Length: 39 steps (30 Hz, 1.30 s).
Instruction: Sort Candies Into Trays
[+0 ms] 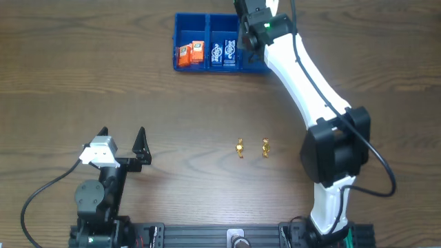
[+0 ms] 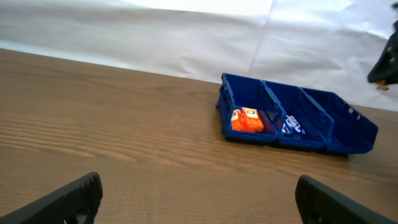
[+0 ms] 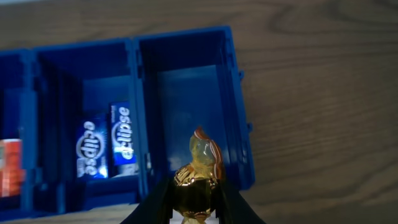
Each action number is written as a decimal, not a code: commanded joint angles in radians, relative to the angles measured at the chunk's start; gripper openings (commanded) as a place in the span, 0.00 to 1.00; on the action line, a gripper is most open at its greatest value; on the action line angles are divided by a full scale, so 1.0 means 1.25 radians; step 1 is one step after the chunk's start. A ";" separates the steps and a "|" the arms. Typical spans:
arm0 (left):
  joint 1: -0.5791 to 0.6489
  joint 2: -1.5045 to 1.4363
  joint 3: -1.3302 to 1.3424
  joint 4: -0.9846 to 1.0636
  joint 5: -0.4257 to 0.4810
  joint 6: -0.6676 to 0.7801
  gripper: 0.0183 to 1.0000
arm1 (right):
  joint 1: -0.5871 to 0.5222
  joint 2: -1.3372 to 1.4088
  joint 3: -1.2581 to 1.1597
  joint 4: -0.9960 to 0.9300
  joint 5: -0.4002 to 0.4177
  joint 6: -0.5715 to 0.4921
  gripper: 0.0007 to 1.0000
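Gold-wrapped candy [image 3: 198, 171] is clamped in the right arm's fingers [image 3: 154, 208]. It hangs over the blue tray [image 3: 239, 118] near the worktop's far edge, above the compartment nearest the right edge. That arm's wrist view makes this plain, whereas from above the arm covers that end of the tray. Blue packets [image 3: 102, 143] lie in the middle compartment and orange packets [image 1: 191, 53] in the left one. A loose candy [image 1: 240, 148] and a second loose candy [image 1: 265, 147] lie side by side, not touching, on the worktop [image 1: 83, 83] nearer its near edge. The left arm's fingers [image 1: 141, 143] stand wide apart by the near-left corner.
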<state>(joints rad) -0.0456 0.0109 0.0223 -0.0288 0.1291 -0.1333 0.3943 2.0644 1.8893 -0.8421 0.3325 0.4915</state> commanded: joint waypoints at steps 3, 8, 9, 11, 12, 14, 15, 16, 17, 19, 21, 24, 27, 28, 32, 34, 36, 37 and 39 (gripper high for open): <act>0.005 -0.005 -0.014 -0.029 0.014 0.005 1.00 | -0.008 0.037 -0.003 0.028 0.003 -0.042 0.38; 0.005 -0.005 -0.014 -0.029 0.014 0.005 1.00 | -0.008 0.038 -0.003 0.042 0.002 -0.041 0.46; 0.005 -0.005 -0.014 -0.029 0.014 0.005 1.00 | -0.008 0.038 -0.003 0.038 -0.004 -0.041 0.46; 0.005 -0.005 -0.014 -0.029 0.014 0.005 1.00 | -0.005 0.036 -0.003 0.027 -0.010 -0.041 0.46; 0.005 -0.005 -0.014 -0.029 0.014 0.005 1.00 | 0.001 0.030 -0.003 0.013 -0.010 -0.041 0.46; 0.005 -0.005 -0.014 -0.029 0.014 0.005 1.00 | 0.014 0.013 -0.008 -0.009 -0.011 -0.039 0.46; 0.005 -0.005 -0.014 -0.029 0.014 0.005 1.00 | 0.022 0.000 -0.016 -0.020 -0.018 -0.038 0.46; 0.005 -0.005 -0.014 -0.029 0.014 0.005 1.00 | 0.031 -0.016 -0.029 -0.034 -0.036 -0.038 0.47; 0.005 -0.005 -0.014 -0.029 0.014 0.005 1.00 | 0.042 -0.036 -0.046 -0.052 -0.057 -0.034 0.48; 0.005 -0.005 -0.014 -0.029 0.014 0.005 1.00 | 0.072 -0.080 -0.101 -0.086 -0.079 -0.004 0.51; 0.005 -0.005 -0.014 -0.029 0.014 0.005 1.00 | 0.106 -0.127 -0.177 -0.110 -0.083 0.047 0.52; 0.005 -0.005 -0.014 -0.029 0.014 0.005 1.00 | 0.165 -0.189 -0.316 -0.118 -0.107 0.116 0.53; 0.005 -0.005 -0.014 -0.029 0.014 0.005 1.00 | 0.208 -0.215 -0.420 -0.114 -0.137 0.170 0.52; 0.005 -0.005 -0.014 -0.029 0.014 0.005 1.00 | 0.220 -0.215 -0.451 -0.115 -0.148 0.182 0.53; 0.005 -0.005 -0.014 -0.029 0.014 0.005 1.00 | 0.233 -0.215 -0.534 -0.104 -0.188 0.197 0.54; 0.005 -0.005 -0.014 -0.029 0.014 0.005 1.00 | 0.233 -0.215 -0.570 -0.093 -0.208 0.198 0.54; 0.005 -0.005 -0.014 -0.029 0.014 0.005 1.00 | 0.233 -0.215 -0.588 -0.084 -0.208 0.209 0.54; 0.005 -0.005 -0.014 -0.029 0.014 0.005 1.00 | 0.233 -0.215 -0.595 -0.082 -0.209 0.211 0.54; 0.005 -0.005 -0.014 -0.029 0.014 0.005 1.00 | 0.233 -0.215 -0.599 -0.079 -0.209 0.212 0.54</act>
<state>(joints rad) -0.0456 0.0109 0.0223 -0.0288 0.1291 -0.1333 0.6849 1.7935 1.1534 -0.9508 0.0883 0.7204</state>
